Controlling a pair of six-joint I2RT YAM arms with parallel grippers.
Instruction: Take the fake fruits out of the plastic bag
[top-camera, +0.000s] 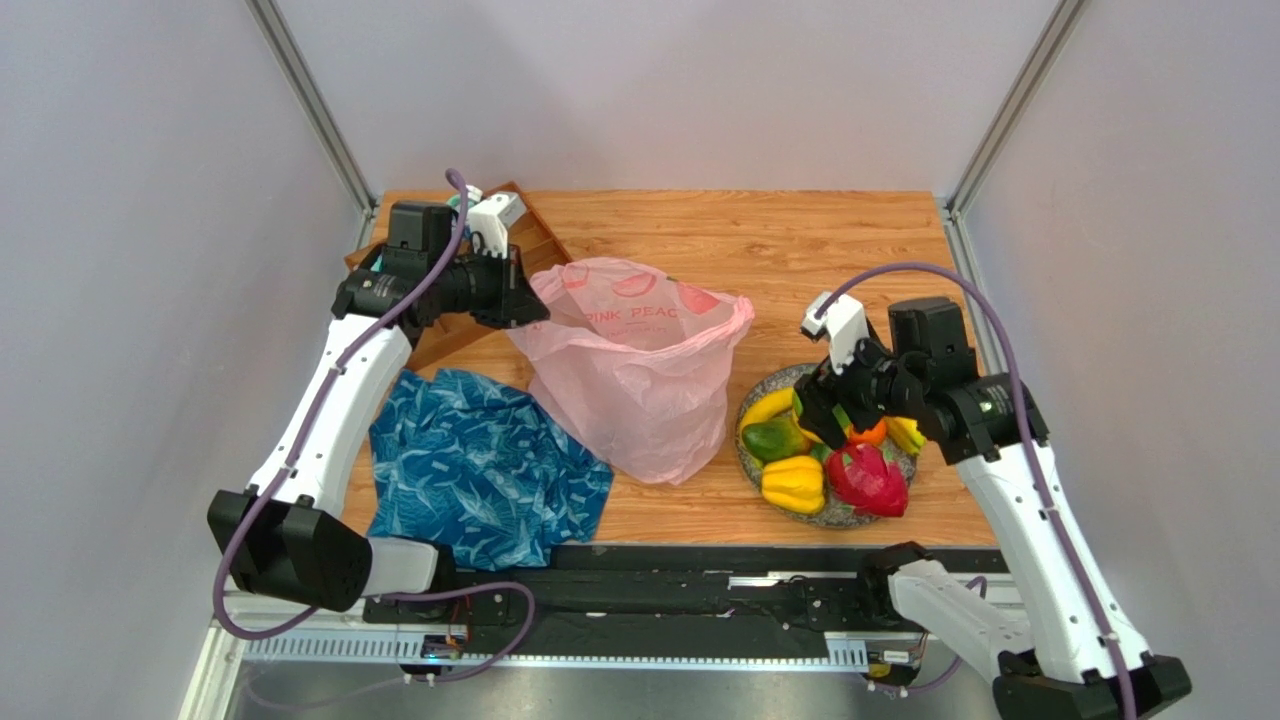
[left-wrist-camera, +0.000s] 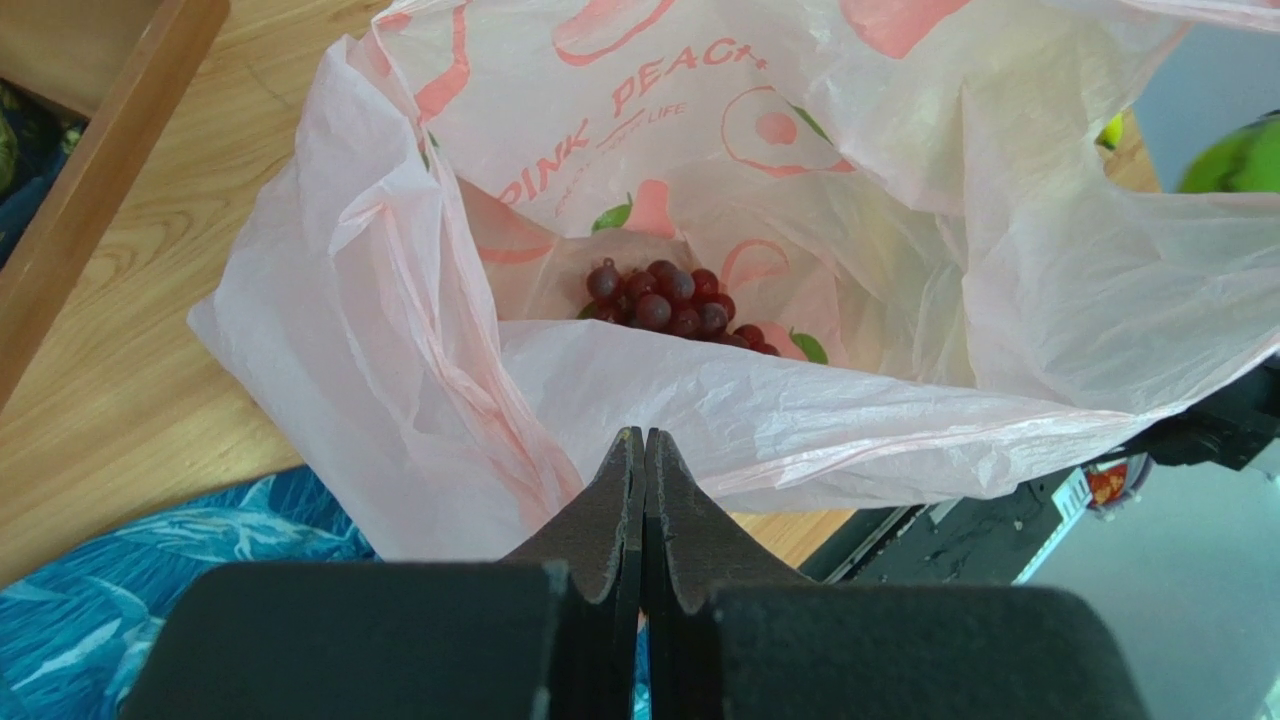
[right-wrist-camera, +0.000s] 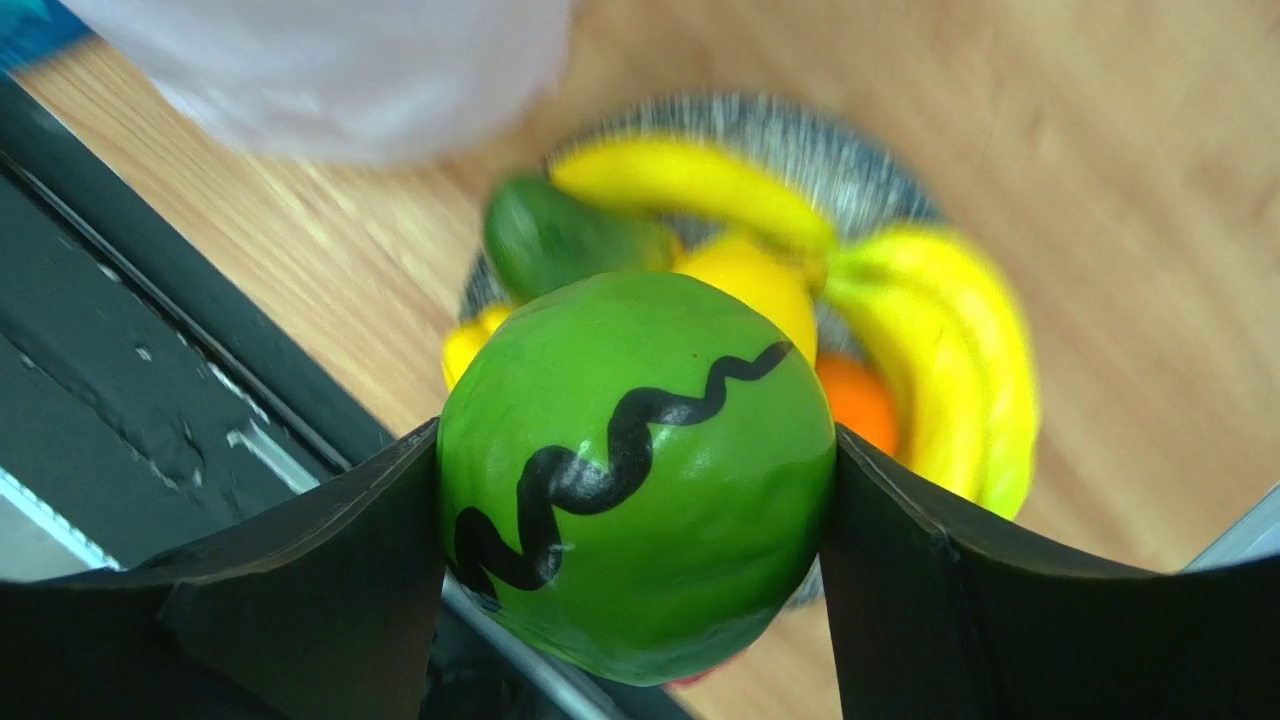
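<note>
The pale-pink plastic bag stands open mid-table, and dark purple grapes lie at its bottom. My left gripper is shut at the bag's left rim, pinching the thin film and holding the mouth up. In the right wrist view my right gripper is shut on a green fruit marked with a black wavy stripe. It holds the fruit well above the grey plate. On the plate lie bananas, an orange, a darker green fruit, a yellow pepper and a magenta dragon fruit.
A blue leaf-patterned cloth lies at the near left beside the bag. A wooden tray sits at the far left behind my left arm. The black rail runs along the table's near edge.
</note>
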